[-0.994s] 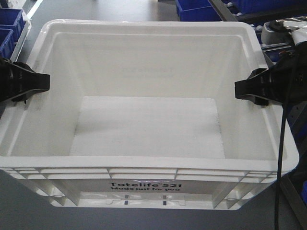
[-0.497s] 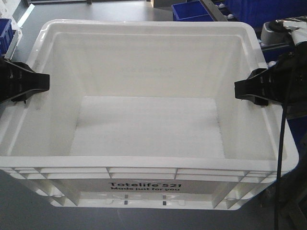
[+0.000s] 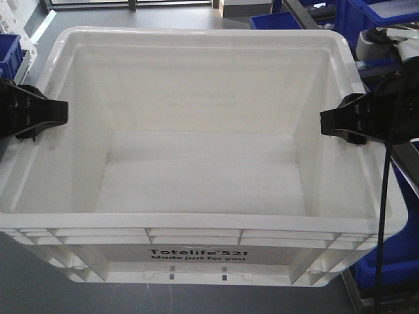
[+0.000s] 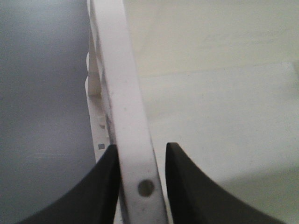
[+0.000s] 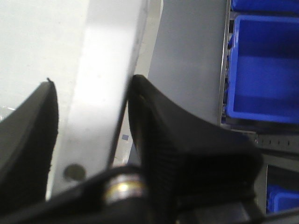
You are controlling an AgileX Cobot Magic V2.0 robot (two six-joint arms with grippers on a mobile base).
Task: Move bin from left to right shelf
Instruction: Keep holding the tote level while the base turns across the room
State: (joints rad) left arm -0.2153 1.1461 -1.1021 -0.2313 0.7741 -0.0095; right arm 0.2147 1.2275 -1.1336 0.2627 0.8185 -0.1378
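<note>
I am in a warehouse or stockroom: dark blue open plastic totes (image 5: pixel 264 70) sit in rows on a grey metal shelving rack (image 5: pixel 224 60), and the front view shows more of them off to both sides. The ground is a smooth grey painted floor (image 3: pixel 163 16), and the large white ribbed plastic tote (image 3: pixel 196 85) with its black "Totelife 521" print is the same kind of storage container.

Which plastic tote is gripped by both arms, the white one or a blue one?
The large white rectangular plastic tote, printed Totelife 521: the left gripper and right gripper clamp its side rims. The dark blue totes sit untouched.
</note>
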